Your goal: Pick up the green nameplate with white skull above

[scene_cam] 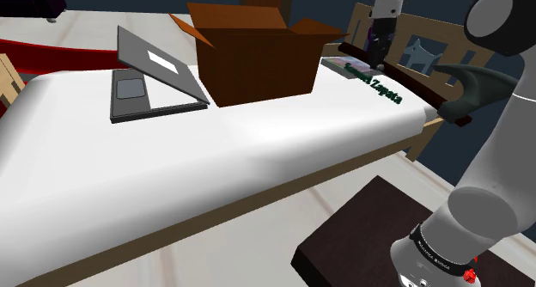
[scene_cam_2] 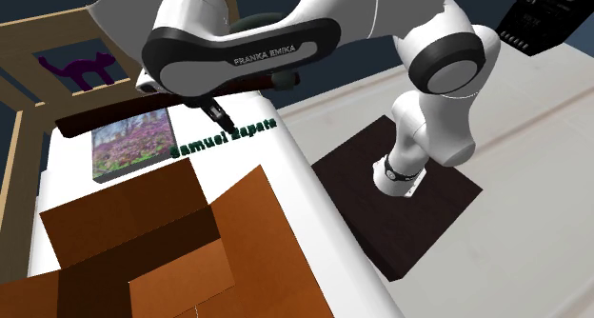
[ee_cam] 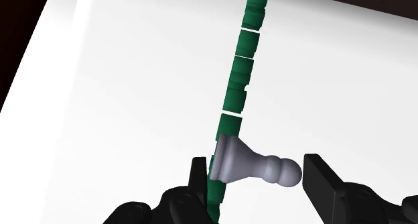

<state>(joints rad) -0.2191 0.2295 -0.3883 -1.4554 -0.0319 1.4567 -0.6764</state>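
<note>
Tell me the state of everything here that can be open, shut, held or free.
Cardboard box: open, flaps up.
Laptop: open, lid only partly raised.
Green nameplate: on the white surface, not gripped.
Jaws: open, straddling the nameplate.

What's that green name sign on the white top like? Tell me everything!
The green nameplate is a thin row of dark green letters spelling Samuel Zapata, with small gaps along it. It rests on the white surface near its edge. A pale grey piece shaped like a chess pawn sticks out from its side. The open gripper straddles that piece, fingers not clasping it.
</note>
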